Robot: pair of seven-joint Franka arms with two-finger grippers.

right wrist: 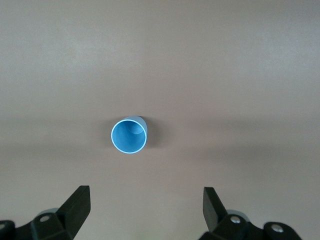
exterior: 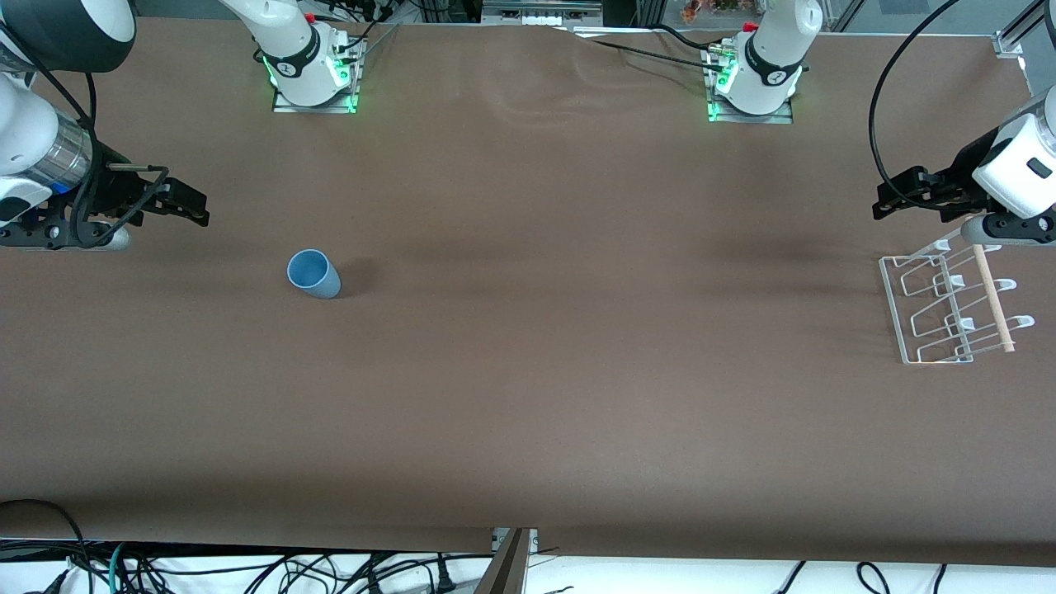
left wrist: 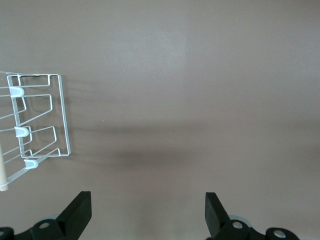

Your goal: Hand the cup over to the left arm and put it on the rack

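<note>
Cup [exterior: 313,274] position: upright on the table [exterior: 528,396], mouth up, toward the right arm's end and well apart from the rack [exterior: 949,309], which stands at the left arm's end. The cup is judged to be light, stiff plastic with a smooth, tapered wall, likely to slip upward out of a loose pinch; it is best taken across the wall below the rim, leaving part of the wall free for the second claw at the handover. A hard squeeze near the rim could flex it.

The right claw [exterior: 186,206] is held wide open and empty above the table, between the cup and the right arm's end; in the right wrist view the cup [right wrist: 129,136] is seen ahead of the spread fingers [right wrist: 75,205]. The left claw [exterior: 895,198] is likewise open and empty, held high above the table near the rack; the left arm waits.

Between cup and rack the table is bare, so ample room is available for a mid-table transfer. The rack's upturned prongs [left wrist: 20,131] and wooden dowel [exterior: 994,301] are the only obstacles, and it sits close to the table's edge.
</note>
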